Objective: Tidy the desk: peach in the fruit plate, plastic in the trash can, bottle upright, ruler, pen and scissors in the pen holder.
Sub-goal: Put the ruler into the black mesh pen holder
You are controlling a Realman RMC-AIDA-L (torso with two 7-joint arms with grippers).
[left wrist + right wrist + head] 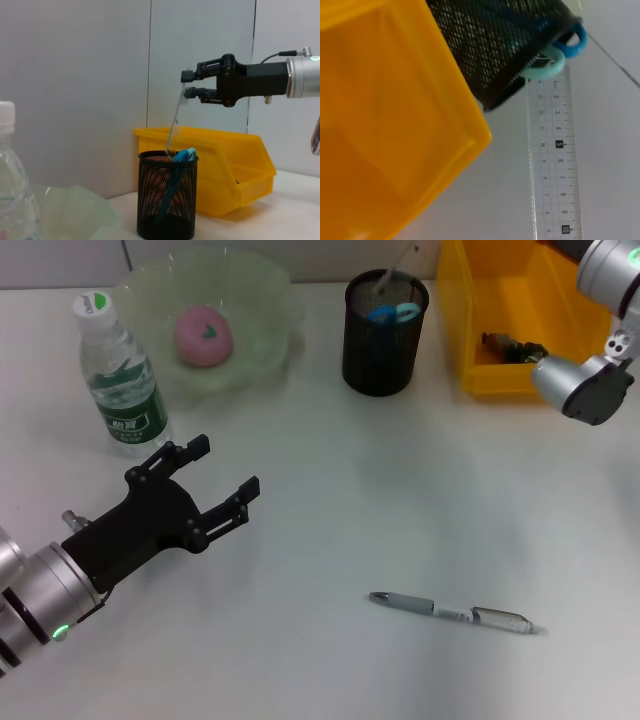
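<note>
bright, even overhead light, soft faint shadows on the white desk, right wrist close-up blurred.

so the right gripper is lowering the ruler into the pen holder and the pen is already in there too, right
Not quite. The pen lies on the table, as the head view shows. The rest holds: the right gripper holds the ruler over the pen holder.
</note>
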